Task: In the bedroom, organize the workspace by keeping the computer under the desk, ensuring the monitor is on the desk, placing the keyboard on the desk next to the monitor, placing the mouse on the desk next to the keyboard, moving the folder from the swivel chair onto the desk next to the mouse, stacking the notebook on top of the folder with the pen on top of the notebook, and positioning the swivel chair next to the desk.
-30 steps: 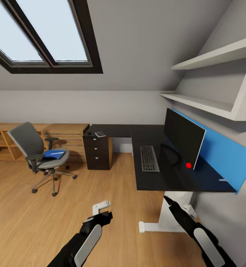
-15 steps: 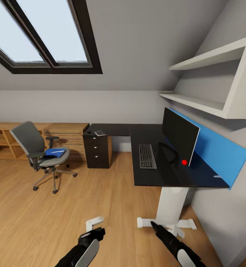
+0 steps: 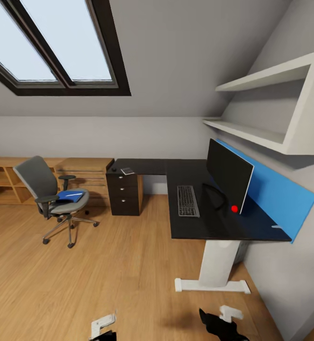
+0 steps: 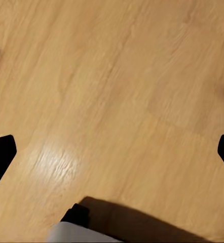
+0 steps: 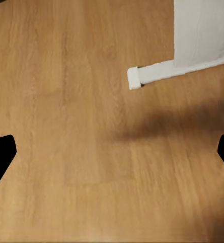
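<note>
Folder (image 3: pixel 70 195) and pen (image 3: pixel 73 194) are carried on the seat of the swivel chair (image 3: pixel 52 194), well apart from the desk (image 3: pixel 209 222). Monitor (image 3: pixel 228 175) is set against the blue panel, with the keyboard (image 3: pixel 188 201) in front of it, toward the desk's open edge; a small notebook (image 3: pixel 127 170) is seen at its far corner. Both grippers' fingers are held apart over bare floor (image 4: pixel 117 101), nothing gripped.

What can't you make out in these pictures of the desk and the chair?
- Computer: head view, the desk top hides the space beneath.
- Small dark object, maybe the mouse: head view, too small to identify.
- Folder: head view, pale streak on it too small to name.
- Left gripper: head view, cut off by the bottom edge.
</note>
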Robot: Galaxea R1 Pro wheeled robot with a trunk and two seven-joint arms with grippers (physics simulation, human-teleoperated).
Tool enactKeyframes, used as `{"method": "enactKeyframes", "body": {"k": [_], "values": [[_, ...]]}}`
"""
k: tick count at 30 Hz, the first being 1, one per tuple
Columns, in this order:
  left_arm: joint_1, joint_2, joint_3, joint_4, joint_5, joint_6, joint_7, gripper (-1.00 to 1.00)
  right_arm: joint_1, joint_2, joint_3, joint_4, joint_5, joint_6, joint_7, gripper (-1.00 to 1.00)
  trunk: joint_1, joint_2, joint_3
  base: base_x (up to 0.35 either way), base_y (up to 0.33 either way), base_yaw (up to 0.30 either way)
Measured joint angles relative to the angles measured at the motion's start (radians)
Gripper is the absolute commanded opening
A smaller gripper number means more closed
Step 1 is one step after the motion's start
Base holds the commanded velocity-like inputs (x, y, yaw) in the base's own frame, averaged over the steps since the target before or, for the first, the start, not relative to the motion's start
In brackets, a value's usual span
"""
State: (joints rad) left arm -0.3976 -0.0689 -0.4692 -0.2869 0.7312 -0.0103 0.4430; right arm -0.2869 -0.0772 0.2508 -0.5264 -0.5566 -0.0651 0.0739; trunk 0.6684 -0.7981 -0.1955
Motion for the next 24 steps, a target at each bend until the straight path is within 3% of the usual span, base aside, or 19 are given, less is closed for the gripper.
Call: {"method": "enactKeyframes", "body": {"k": [6,10,12,14,17,18,24], "values": [[0.000,0.000,-0.001,0.080,-0.016,-0.069,-0.098,1.00,0.000,0.009,0.003,0.036,0.102,-0.053,-0.002,1.00,-0.019,0.035,0.016,0.000,0.000,0.000],[0.000,0.001,-0.001,0.093,-0.022,-0.080,-0.112,1.00,0.000,0.020,0.004,0.042,0.120,-0.061,-0.002,1.00,-0.019,0.035,0.016,0.000,0.000,0.000],[0.000,0.000,-0.001,0.100,-0.023,-0.085,-0.117,1.00,0.000,0.045,0.005,0.047,0.134,-0.075,-0.001,1.00,-0.019,0.035,0.016,0.000,0.000,0.000],[0.000,-0.002,-0.002,0.109,-0.023,-0.086,-0.118,1.00,0.000,0.052,0.007,0.068,0.140,-0.097,-0.002,1.00,-0.019,0.035,0.016,0.000,0.073,0.000],[-0.001,0.001,-0.001,0.119,-0.026,-0.088,-0.119,1.00,0.000,0.061,0.010,0.116,0.154,-0.199,-0.004,1.00,-0.019,0.035,0.016,0.134,0.269,0.000],[-0.001,0.001,-0.001,0.120,-0.027,-0.089,-0.119,1.00,0.000,0.087,0.012,0.121,0.160,-0.216,-0.006,1.00,-0.020,0.035,0.016,0.210,0.268,0.000],[0.000,-0.001,-0.001,0.121,-0.026,-0.089,-0.119,1.00,0.000,0.095,0.008,0.130,0.160,-0.232,-0.009,1.00,-0.020,0.035,0.013,0.243,0.241,0.024]]}}
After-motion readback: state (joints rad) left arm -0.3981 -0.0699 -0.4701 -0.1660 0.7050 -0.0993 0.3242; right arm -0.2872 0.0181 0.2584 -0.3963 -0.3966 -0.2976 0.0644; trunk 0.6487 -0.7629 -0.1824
